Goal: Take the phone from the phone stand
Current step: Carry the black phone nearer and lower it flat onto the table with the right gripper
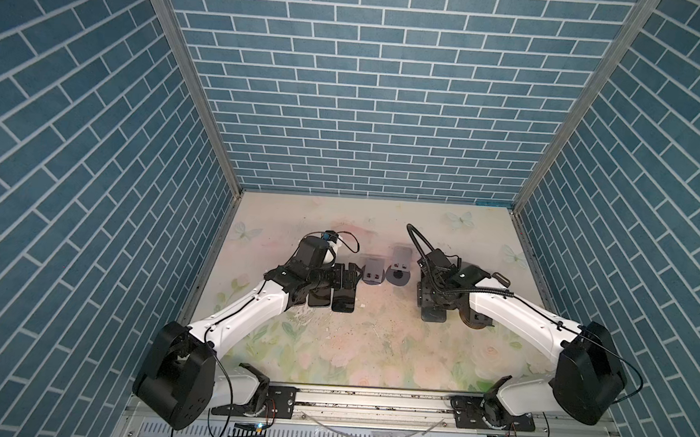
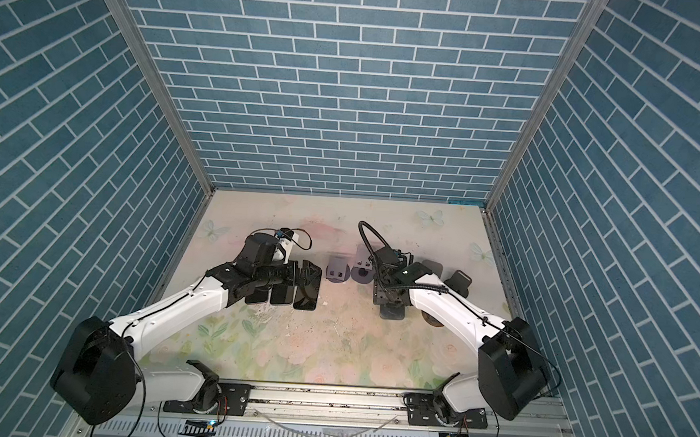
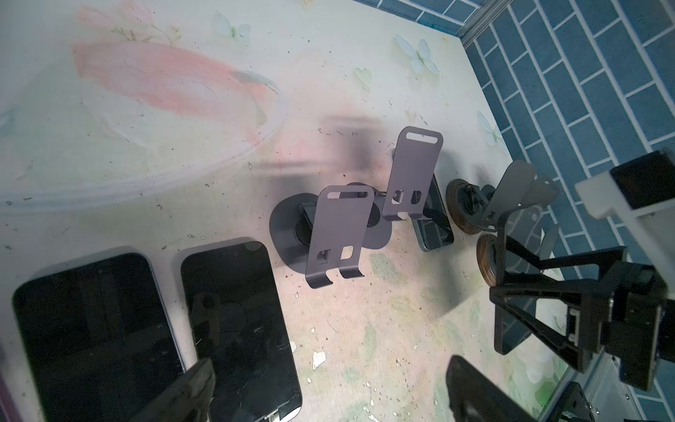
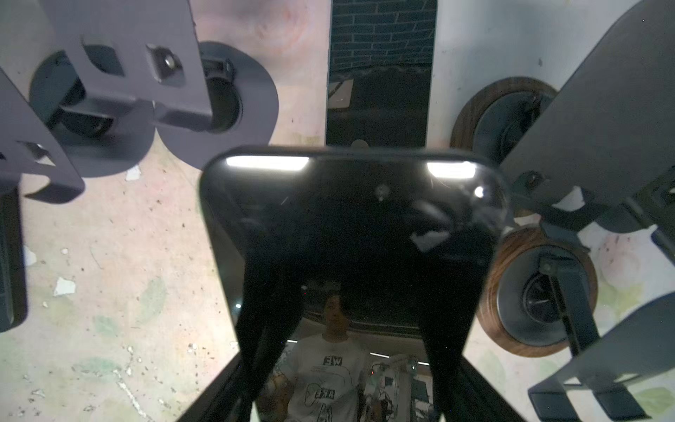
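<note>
My right gripper is shut on a black phone, with one finger on each long edge. In both top views this gripper points down over the phone near the right middle of the table. Two phone stands with round wooden bases stand close beside the held phone, and their dark plates carry nothing. My left gripper hangs open over the table on the left, holding nothing.
Black phones lie flat under my left arm. Two empty grey stands stand in the middle. Another phone lies flat beyond the held one. Blue brick walls close three sides.
</note>
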Action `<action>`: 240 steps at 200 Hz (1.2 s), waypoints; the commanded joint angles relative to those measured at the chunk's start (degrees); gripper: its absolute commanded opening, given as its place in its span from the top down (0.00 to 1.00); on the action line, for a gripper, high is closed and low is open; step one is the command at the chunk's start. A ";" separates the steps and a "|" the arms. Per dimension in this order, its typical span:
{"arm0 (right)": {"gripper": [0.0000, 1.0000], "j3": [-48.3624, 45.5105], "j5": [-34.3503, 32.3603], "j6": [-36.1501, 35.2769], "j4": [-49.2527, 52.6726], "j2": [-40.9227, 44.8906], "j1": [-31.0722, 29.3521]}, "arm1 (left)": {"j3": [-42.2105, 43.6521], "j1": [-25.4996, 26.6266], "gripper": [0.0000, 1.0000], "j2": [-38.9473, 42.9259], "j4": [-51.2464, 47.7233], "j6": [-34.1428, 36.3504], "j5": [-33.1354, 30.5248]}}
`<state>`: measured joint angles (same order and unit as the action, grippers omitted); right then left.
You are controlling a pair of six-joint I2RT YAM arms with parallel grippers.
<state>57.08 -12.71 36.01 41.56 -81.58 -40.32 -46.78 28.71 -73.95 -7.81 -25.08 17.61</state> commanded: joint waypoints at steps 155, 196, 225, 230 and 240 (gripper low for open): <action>0.40 -13.17 13.40 0.11 -4.23 0.43 5.34 | -5.95 2.69 0.00 -8.90 2.45 -0.76 -1.70; 0.39 -13.26 15.26 0.34 -4.39 -1.62 5.58 | -5.78 2.67 0.00 -9.33 2.66 -0.63 -1.72; 0.39 -13.22 15.70 0.86 -5.06 -3.02 5.60 | -5.69 2.68 0.00 -9.36 2.63 -0.50 -1.87; 0.39 -13.22 15.63 0.95 -5.14 -3.22 5.60 | -5.69 2.67 0.00 -9.38 2.63 -0.50 -1.87; 0.39 -13.13 15.39 1.06 -5.09 -3.44 5.60 | -5.69 2.74 0.00 -9.37 2.56 -0.41 -1.84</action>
<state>44.49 2.07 36.14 36.67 -84.18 -34.96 -51.20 31.07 -82.87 -5.61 -26.11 16.27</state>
